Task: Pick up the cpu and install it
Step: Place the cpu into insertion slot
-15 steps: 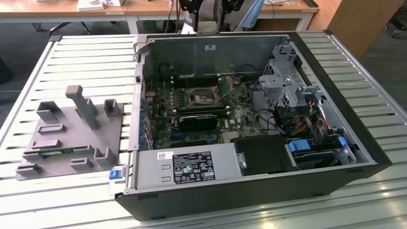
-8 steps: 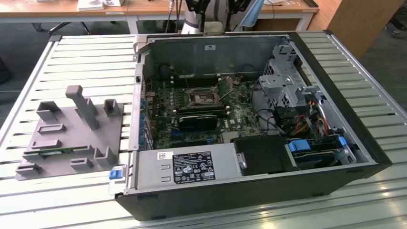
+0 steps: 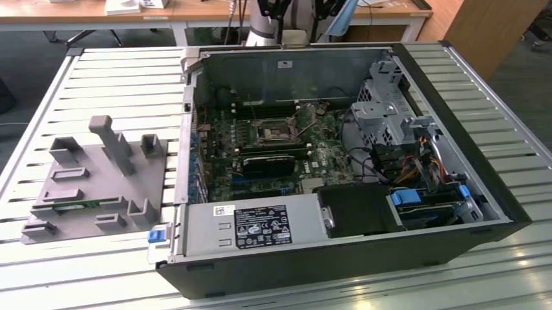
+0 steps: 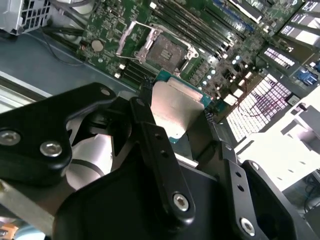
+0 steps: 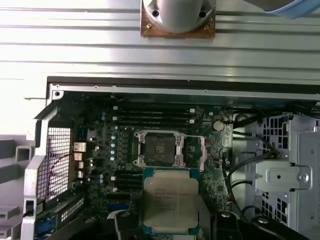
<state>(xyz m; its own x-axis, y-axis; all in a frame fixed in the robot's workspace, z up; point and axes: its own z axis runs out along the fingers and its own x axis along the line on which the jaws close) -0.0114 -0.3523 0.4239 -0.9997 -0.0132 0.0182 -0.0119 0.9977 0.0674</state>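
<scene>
Exterior view: high up, angled down into the open case (image 3: 285, 74), whole case and most of the surface (image 3: 112, 77) in frame. First wrist view: above the case, facing straight down, socket (image 5: 159, 149) mid-frame, medium range. Second wrist view: tight and oblique, sighting along the gripper (image 4: 175, 105) towards the board (image 4: 100, 25). All three share socket and board; both wrist views share the cpu (image 5: 170, 197) in the gripper.

Workshop or lab: open computer case (image 3: 345, 265) on slatted metal bench (image 3: 121, 77), desks (image 3: 52, 16) behind
</scene>
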